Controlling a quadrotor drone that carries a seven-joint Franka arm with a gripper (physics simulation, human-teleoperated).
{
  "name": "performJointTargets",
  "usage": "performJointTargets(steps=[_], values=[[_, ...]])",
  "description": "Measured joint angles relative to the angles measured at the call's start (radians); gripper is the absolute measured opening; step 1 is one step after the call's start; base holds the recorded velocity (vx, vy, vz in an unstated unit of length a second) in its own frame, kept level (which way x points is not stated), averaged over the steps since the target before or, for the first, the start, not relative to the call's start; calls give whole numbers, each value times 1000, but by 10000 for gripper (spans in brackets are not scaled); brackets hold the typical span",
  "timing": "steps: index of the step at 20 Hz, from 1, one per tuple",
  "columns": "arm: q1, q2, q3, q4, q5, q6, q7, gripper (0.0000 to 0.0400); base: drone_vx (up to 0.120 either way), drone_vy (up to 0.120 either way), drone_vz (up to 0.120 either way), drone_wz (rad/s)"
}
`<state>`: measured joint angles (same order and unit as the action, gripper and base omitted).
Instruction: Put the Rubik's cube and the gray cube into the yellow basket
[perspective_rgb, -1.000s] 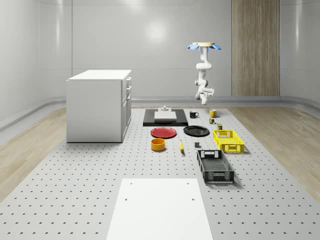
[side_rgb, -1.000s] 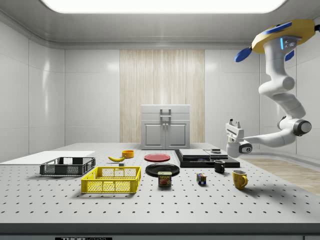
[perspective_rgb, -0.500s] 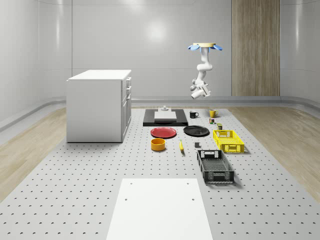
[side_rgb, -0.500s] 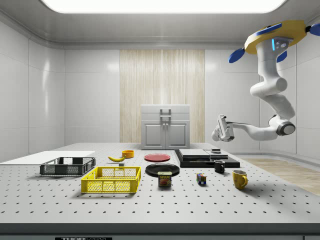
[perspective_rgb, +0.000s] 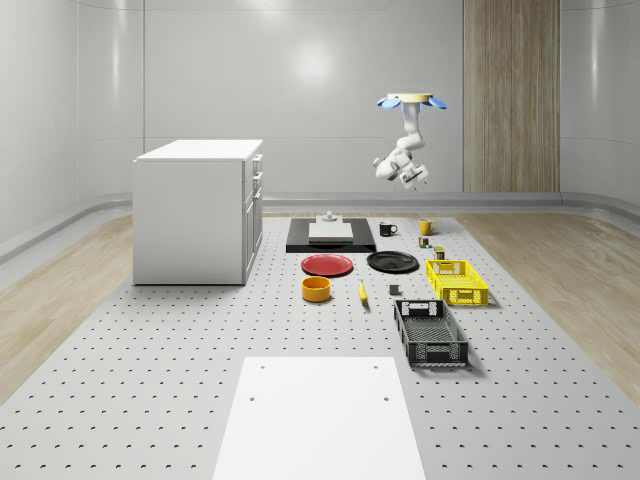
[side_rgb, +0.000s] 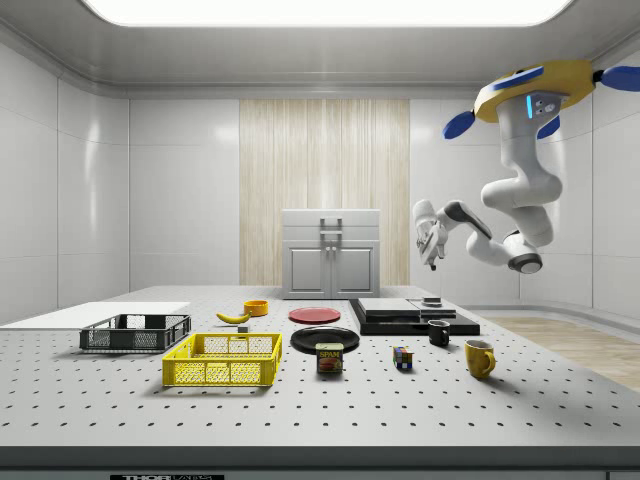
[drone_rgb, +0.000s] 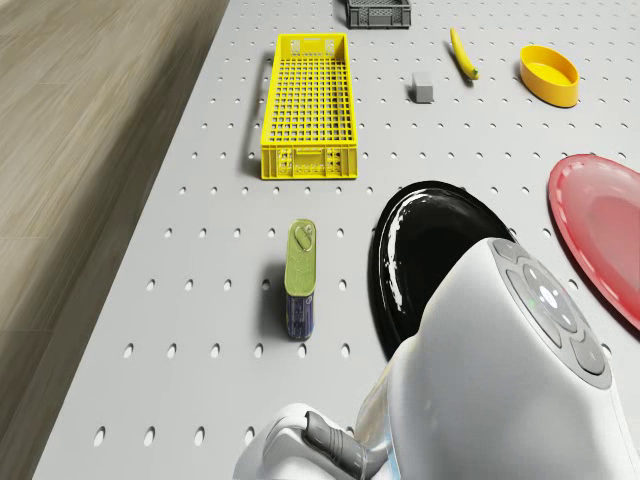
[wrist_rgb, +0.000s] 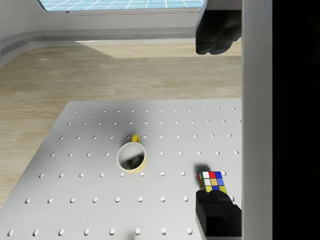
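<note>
our tool (side_rgb: 430, 234) hangs high in the air with its two dark fingers (wrist_rgb: 215, 30) spread wide and nothing between them. it sits at the end of the bent arm under the drone (side_rgb: 535, 86), which hovers over the end of the table (wrist_rgb: 75, 200) where the mugs stand. almost straight below the tool, on the table, lies the rubik's cube (wrist_rgb: 212, 181), its upper face a mix of white, red, blue and yellow squares. a yellow mug (wrist_rgb: 131, 157) stands near it. further from the tool we see a blue and yellow can (side_rgb: 329, 358) whose label reads "spam". beyond the can is the yellow basket (drone_rgb: 305, 165), a long lattice crate. the gray cube (drone_rgb: 423, 88), a small plain block, lies beside the basket, apart from it.
</note>
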<state>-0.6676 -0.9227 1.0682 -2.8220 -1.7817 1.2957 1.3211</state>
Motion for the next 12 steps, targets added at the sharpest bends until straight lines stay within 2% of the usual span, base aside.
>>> performJointTargets(steps=[3, 6, 7, 9, 12], values=[[-129, -35, 69, -44, -111, -61, 88, 400, 120, 0, -120, 0], [-220, -66, 113, -63, -167, -100, 147, 400, 120, 0, -120, 0], [-243, -75, 124, -66, -179, -109, 162, 400, 120, 0, -120, 0], [-279, -92, 142, -71, -194, -121, 187, 400, 120, -100, -120, 0], [-317, -114, 161, -74, -203, -128, 213, 400, 120, -13, -120, 0]])
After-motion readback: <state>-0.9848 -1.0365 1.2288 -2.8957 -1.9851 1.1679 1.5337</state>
